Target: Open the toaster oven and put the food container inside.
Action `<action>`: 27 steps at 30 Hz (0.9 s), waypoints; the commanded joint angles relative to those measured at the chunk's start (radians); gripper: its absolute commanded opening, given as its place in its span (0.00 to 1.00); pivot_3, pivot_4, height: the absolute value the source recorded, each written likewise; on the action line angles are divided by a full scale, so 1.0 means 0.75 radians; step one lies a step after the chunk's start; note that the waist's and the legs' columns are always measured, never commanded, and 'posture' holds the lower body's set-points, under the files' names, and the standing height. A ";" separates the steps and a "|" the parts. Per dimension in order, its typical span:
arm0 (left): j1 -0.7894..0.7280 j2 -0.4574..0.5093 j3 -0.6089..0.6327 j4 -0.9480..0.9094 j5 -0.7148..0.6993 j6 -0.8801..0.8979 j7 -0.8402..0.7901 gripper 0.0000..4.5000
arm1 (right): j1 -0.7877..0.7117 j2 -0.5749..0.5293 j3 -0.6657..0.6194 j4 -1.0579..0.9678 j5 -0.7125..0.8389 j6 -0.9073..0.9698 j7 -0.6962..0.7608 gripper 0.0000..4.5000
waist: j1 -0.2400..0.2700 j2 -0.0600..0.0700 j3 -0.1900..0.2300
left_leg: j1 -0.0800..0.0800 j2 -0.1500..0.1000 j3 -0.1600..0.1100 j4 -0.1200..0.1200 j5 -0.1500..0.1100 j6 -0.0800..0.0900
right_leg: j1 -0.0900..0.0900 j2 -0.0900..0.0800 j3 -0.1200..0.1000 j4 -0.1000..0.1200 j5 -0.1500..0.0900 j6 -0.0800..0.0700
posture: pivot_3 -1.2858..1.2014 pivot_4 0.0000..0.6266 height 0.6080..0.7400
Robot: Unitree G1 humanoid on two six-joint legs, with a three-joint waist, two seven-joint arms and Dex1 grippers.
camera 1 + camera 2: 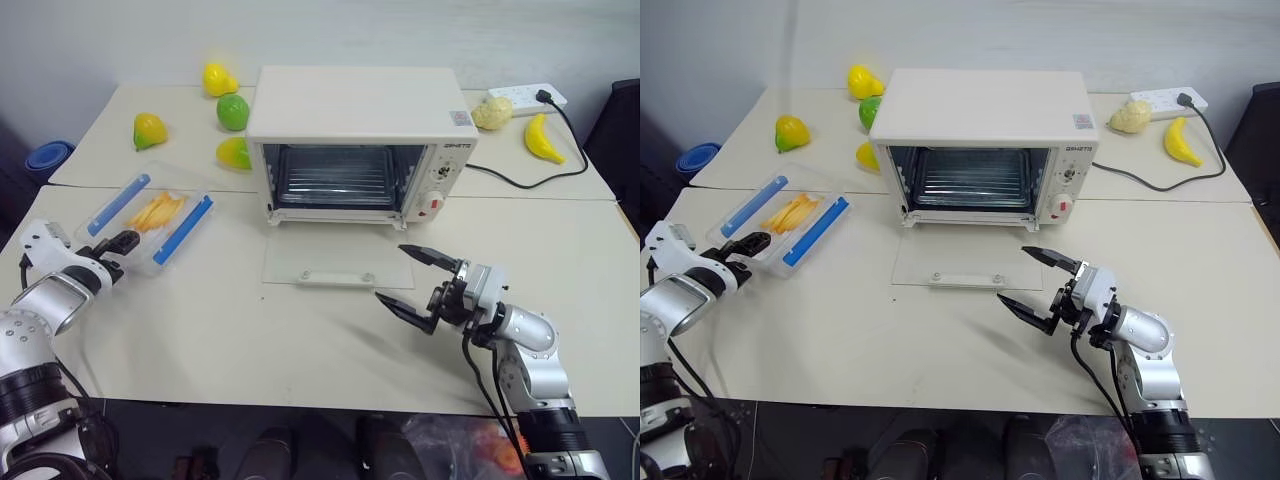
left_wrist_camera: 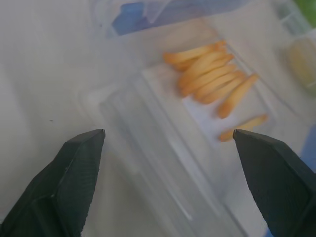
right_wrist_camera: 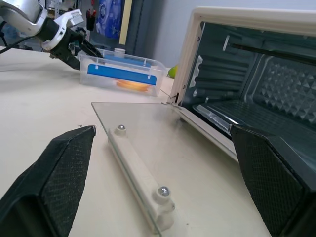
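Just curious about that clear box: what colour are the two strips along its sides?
Blue. The clip strips on the food container show best in the left eye view.

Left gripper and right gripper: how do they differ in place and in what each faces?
The left gripper is at the food container's near end; the right gripper hangs over bare table. The left faces the container, the right the toaster oven's lowered glass door. Both are open and hold nothing.

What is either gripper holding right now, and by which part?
Nothing. The left gripper is open at the food container's near end; the right gripper is open and empty.
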 commanded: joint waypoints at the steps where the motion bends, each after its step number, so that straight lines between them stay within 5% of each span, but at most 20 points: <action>1: -0.071 0.011 0.079 0.060 0.056 -0.043 0.053 0.72 | 0.014 -0.013 -0.029 -0.089 0.011 -0.004 -0.042 1.00 | 0.001 0.000 0.000 | 0.000 0.000 0.000 0.000 0.000 0.000 | 0.000 0.000 0.000 0.000 0.000 0.000 | 0.52 0.24 1.00; 7: -0.125 0.071 0.068 0.161 0.151 -0.007 -0.028 0.33 | 0.021 -0.022 -0.022 -0.123 0.002 0.016 -0.086 1.00 | 0.006 0.000 0.000 | 0.000 0.000 0.000 0.000 0.000 0.000 | 0.000 0.000 0.000 0.001 0.000 0.000 | 0.52 0.24 1.00; 13: -0.165 0.169 0.127 0.207 0.181 0.011 -0.118 0.03 | -0.013 -0.037 -0.013 -0.143 0.006 0.077 -0.114 1.00 | 0.010 0.000 0.000 | 0.001 0.000 0.000 0.000 0.001 -0.001 | -0.001 0.000 0.000 0.003 0.000 0.000 | 0.52 0.24 1.00; 21: -0.060 0.386 0.017 -0.113 0.106 0.368 -0.409 0.03 | 0.034 -0.083 -0.034 -0.243 0.024 0.186 -0.138 1.00 | 0.012 -0.001 0.000 | -0.002 -0.001 0.000 -0.002 0.000 -0.001 | -0.003 -0.002 0.001 0.001 0.000 0.000 | 0.52 0.24 1.00; 27: -0.139 0.302 -0.060 -0.450 -0.025 0.674 -0.427 0.03 | 0.080 -0.122 -0.083 -0.293 0.035 0.236 -0.180 1.00 | 0.024 -0.001 0.000 | -0.002 -0.002 -0.003 0.001 0.000 0.000 | 0.000 -0.003 0.000 0.000 0.000 0.000 | 0.52 0.24 1.00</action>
